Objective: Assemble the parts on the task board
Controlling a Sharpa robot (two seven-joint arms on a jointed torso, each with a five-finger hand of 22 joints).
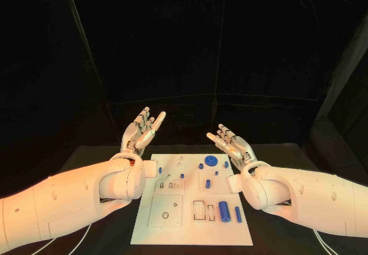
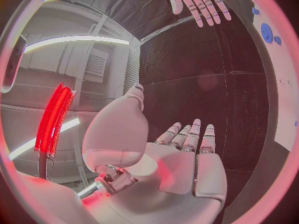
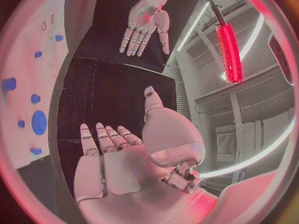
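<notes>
Lying flat at the middle of the black desk (image 1: 92,159), the white task board (image 1: 192,234) carries its blue parts — a round disc (image 1: 211,159) near the far edge, a thick cylinder (image 1: 224,210) and a thin rod (image 1: 237,214) side by side near the front right. Left hand (image 1: 143,130) hovers raised beyond the board's far-left corner, fingers straight and apart, holding nothing. Right hand (image 1: 230,142) — same posture, above the far-right corner, also empty.
</notes>
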